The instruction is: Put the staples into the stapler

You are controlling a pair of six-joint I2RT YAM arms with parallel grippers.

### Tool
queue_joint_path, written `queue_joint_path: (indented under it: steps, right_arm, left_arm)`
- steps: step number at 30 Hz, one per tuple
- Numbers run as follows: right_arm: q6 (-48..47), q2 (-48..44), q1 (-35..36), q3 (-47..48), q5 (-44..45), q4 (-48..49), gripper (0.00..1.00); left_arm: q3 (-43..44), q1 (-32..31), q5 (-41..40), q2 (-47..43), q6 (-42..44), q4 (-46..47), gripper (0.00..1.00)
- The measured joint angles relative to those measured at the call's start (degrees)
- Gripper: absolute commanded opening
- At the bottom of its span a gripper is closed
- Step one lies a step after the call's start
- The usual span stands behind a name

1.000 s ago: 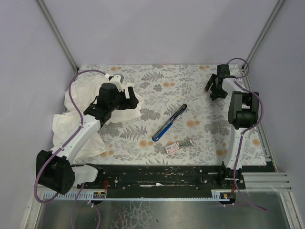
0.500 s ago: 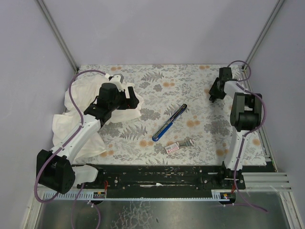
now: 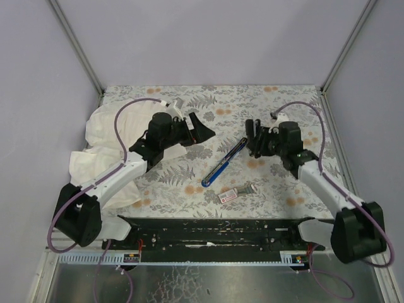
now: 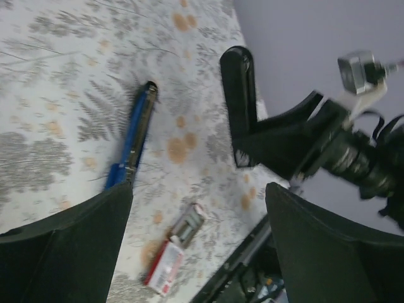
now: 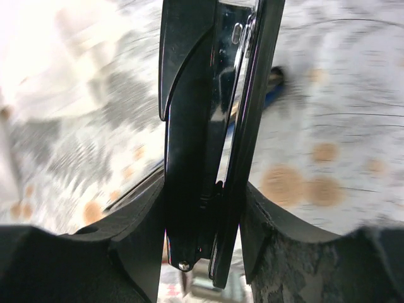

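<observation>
Lying between my left claw (image 3: 201, 129) and right claw (image 3: 254, 140), the stapler (image 3: 224, 161) slants, its black tip just beside the right one and its blue end nearer me. The left claw gapes wide; the right is about half closed. The staples (image 3: 228, 196) sit near the blue end, and the cloth (image 3: 101, 123) lies off to the left claw's left.

floral table (image 3: 271, 183) carries stapler (image 3: 224, 162), staples (image 3: 228, 196) near it — white cloth (image 3: 82, 165) left.

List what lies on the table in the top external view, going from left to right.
white cloth → stapler → staples.
</observation>
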Motion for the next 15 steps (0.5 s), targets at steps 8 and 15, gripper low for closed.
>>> queue_joint_path:
  steps: [8,15]
  right_arm:
    - [1.1,-13.6,15.5,-15.0,-3.8,13.4,0.00]
    - [1.3,-14.2,19.3,-16.8,-4.1,15.2,0.00]
  left_arm:
    - [0.0,-2.4,5.5,4.6,-9.9,7.3,0.85]
    - [0.2,-4.5,6.8,6.8,-13.1,9.9,0.82]
